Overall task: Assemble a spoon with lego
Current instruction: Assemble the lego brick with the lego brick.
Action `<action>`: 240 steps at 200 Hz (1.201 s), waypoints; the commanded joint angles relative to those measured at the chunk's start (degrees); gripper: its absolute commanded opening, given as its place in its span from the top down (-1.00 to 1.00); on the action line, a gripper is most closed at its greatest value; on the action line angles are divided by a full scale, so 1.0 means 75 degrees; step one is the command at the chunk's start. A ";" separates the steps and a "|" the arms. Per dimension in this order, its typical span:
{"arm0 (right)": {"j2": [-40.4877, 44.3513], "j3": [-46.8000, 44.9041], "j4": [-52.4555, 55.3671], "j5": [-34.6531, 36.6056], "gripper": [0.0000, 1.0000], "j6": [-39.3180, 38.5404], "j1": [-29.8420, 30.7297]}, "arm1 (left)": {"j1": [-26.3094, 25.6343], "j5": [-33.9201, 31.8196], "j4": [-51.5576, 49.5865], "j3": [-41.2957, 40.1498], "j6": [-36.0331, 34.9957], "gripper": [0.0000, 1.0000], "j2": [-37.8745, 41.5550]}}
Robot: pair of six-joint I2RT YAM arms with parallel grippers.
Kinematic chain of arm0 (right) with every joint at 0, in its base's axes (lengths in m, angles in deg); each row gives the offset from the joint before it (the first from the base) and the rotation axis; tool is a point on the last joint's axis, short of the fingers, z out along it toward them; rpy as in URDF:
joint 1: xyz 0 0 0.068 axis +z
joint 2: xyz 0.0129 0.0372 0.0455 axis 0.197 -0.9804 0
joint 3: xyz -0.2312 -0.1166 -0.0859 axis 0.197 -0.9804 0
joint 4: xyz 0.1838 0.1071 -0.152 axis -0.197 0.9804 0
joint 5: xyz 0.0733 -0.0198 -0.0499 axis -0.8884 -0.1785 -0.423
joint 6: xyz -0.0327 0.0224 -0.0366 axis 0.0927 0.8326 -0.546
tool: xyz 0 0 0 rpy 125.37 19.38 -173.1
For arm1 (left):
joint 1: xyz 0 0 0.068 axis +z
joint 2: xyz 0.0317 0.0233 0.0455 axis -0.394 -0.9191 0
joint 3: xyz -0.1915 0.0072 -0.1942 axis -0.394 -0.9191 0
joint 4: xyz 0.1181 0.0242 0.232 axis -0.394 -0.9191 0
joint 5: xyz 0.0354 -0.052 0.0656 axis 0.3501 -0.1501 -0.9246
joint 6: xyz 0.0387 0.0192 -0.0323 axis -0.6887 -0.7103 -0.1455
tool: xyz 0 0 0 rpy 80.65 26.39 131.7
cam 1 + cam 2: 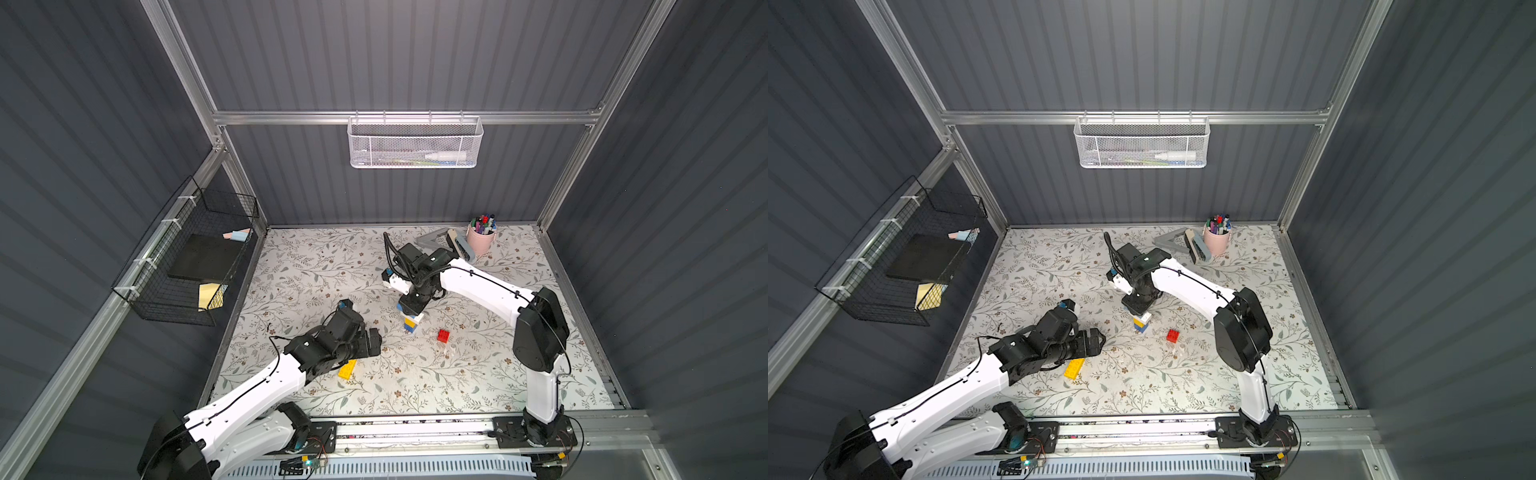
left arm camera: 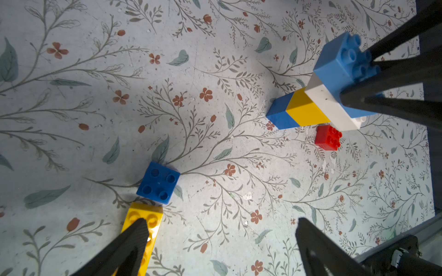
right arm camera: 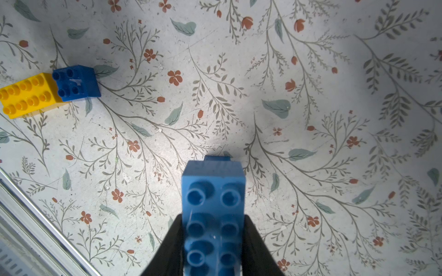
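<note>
The spoon (image 2: 307,108) stands as an upright stack near the table's middle: blue at the bottom, then yellow, then white. A lighter blue oblong brick (image 3: 212,191) lies on the white one, and my right gripper (image 1: 410,309) is shut on it from above. A red lego brick (image 1: 443,336) sits just right of the stack. A yellow oblong brick (image 2: 143,222) and a small blue square brick (image 2: 158,182) lie touching on the mat. My left gripper (image 2: 221,223) hangs open over them, one finger above the yellow brick and nothing between the fingers.
A pink cup of pens (image 1: 481,240) and a grey tool (image 1: 436,239) stand at the back right. A white mesh basket (image 1: 415,143) hangs on the back wall and a black wire basket (image 1: 191,257) on the left wall. The arms' rail (image 1: 415,428) runs along the front.
</note>
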 commanded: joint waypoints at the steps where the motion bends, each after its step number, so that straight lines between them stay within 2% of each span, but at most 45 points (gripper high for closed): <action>1: -0.0290 -0.0160 0.0403 0.0013 0.34 0.0004 -0.0010 | 0.0041 -0.0105 -0.0150 -0.0066 -0.0150 -0.98 0.0133; 109: -0.0104 0.0653 0.0770 -0.0002 -0.17 0.0187 -0.0010 | 0.0052 -0.0178 -0.0299 0.0028 -0.0233 -0.98 0.0061; 150: 0.0593 0.0514 0.0869 0.0058 -0.45 0.0500 -0.0104 | 0.0052 -0.0221 -0.0337 0.0029 -0.0319 -0.99 0.0185; 184: 0.2457 -0.0894 -0.0003 0.0143 -0.68 0.1189 -0.0380 | 0.0051 -0.0365 -0.0422 -0.0051 -0.0324 -0.99 0.0513; 199: 0.3312 -0.1566 -0.0179 0.0331 -0.78 0.1851 -0.0590 | 0.0050 -0.0384 -0.0478 -0.0060 -0.0324 -0.98 0.0619; 240: 0.5110 -0.3757 -0.0786 0.0089 -0.80 0.3095 -0.0896 | 0.0052 -0.0333 -0.0424 -0.0209 -0.0252 -0.99 0.0863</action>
